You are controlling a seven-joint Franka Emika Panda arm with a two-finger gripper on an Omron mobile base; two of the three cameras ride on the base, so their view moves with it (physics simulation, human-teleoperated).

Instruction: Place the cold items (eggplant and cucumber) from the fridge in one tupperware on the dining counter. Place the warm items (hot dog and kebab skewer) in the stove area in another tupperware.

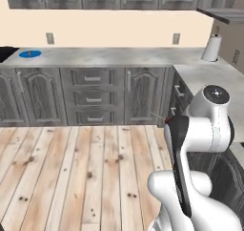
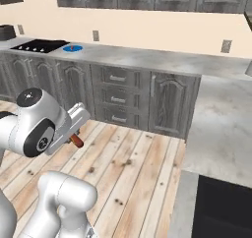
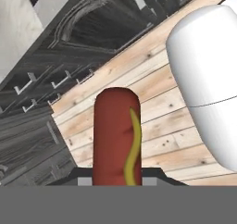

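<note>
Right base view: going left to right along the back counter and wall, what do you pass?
Black stovetop → round blue plate → grey wall outlet → second grey wall outlet.

Grey counter (image 1: 119, 57) carries blue plate (image 1: 30, 54) and paper towel roll (image 1: 211, 47).

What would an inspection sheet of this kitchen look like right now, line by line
Surface: grey counter along the wall, turning a corner on the right; plank floor below.
Job's things: hot dog with a mustard stripe, held over the floor.
Clutter: blue plate beside the stove; paper towel roll near the corner.
Grippers: gripper shut on the hot dog.
Cables: nothing seen.
Surroundings: dark cabinets with drawers, wall outlets, upper cabinets.
</note>
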